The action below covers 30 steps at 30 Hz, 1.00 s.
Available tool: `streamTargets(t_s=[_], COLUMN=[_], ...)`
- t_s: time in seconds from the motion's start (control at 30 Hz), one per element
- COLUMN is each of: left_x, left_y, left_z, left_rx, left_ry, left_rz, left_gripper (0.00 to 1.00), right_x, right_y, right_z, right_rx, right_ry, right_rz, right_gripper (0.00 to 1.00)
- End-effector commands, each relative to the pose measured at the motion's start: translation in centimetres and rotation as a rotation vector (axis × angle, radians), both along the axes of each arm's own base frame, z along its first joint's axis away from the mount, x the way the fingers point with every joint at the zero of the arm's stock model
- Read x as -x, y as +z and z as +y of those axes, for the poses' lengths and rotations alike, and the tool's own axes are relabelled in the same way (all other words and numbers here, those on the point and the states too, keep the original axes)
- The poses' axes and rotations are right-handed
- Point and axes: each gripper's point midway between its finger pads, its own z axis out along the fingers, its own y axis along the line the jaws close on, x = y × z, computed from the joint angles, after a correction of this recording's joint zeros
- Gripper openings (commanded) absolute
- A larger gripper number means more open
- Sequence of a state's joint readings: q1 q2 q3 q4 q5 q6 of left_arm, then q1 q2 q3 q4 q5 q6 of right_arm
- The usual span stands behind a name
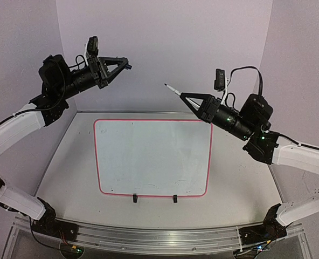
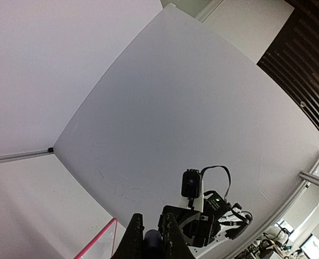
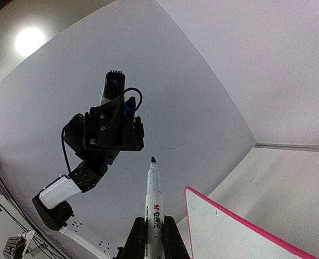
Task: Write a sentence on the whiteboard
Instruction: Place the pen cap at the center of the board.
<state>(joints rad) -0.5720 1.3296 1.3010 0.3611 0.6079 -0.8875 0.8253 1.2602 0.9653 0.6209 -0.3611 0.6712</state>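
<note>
The whiteboard [image 1: 154, 156] lies flat on the grey table [image 1: 68, 172], centred between the two arms. Its pink rim encloses a white face with only faint smudges, and its two black clip feet [image 1: 135, 198] sit on the near edge.

The right gripper [image 1: 184, 97] hangs in the air above the board's far right corner, well apart from it. Its arm rises from the base, bends at the elbow and points inward toward the back wall. Its jaws are clamped on a white marker [image 1: 172, 88]. The right wrist view shows the barrel with red and black lettering standing out past the fingers [image 3: 135, 237], its dark tip bare and aimed up and away from the board.

The left gripper [image 1: 126, 66] is raised higher, above the board's far left corner, its forearm near level and pointing right. In the left wrist view its jaws are closed on a dark blue cap [image 2: 151, 238].
</note>
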Motion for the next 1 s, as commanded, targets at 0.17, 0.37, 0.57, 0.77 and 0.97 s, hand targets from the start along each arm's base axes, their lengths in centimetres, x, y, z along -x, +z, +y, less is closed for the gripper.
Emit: streamTargets(t_s=[0.17, 0.37, 0.57, 0.77, 0.97], left_x=[-7.9, -10.8, -6.9, -2.7, -1.3], left_y=[-5.5, -21.6, -32.4, -38.8, -41.9], left_z=[11.6, 22.6, 24.8, 25.5, 25.5], left_rx=[-0.423, -0.6, -0.688, -0.716, -0.75], left_ry=[0.507, 0.727, 0.788, 0.8, 0.78], left_rz=[0.098, 0.586, 0.833, 0.984, 1.051], left_gripper=[0.0, 0.0, 0.0, 0.02, 0.05], right_x=[-2.1, -5.0, -7.3, -8.1, -7.9], right_y=[1.2, 1.3, -0.4, -2.7, -3.8], right_z=[-6.0, -11.4, -15.2, -16.1, -16.3], right_rx=[0.247, 0.383, 0.443, 0.458, 0.461], right_ry=[-0.352, -0.534, -0.66, -0.667, -0.665], right_rz=[-0.032, -0.024, 0.039, 0.099, 0.128], right_gripper=[0.0, 0.0, 0.0, 0.0, 0.0])
